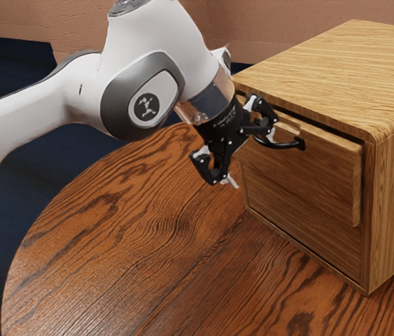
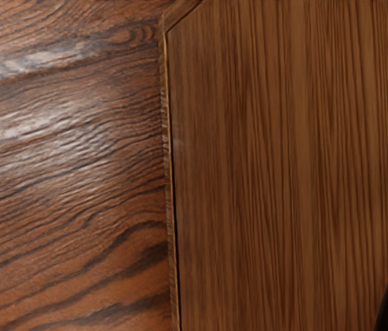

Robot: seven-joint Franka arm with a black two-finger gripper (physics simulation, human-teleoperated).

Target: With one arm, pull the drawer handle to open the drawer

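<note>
**A:** The tool (image 1: pixel 251 150) is released. Its fingers (image 1: pixel 265 116) stand wide apart at the near end of the handle (image 1: pixel 285 145), one above and one below, and they are not pinching it.

**B:** What is the handle like?

**A:** It's a thin black bar bowed out from the top of the drawer (image 1: pixel 308 182) front. The drawer sits in the cabinet (image 1: pixel 350 77), which stands on the desk (image 1: pixel 148 266) at the exterior view's right. Its front looks a little proud of the cabinet.

**B:** How will it handle?

**A:** Rigid, I'd judge; neither the bar nor the wooden front should flex or break. The bar looks smooth and slim, so a loose pinch could slide off. I'd take it across its middle, one finger above and one below, and pull straight out. The drawer probably runs light, but a skewed pull could jam it or drag the cabinet across the desk.
</note>
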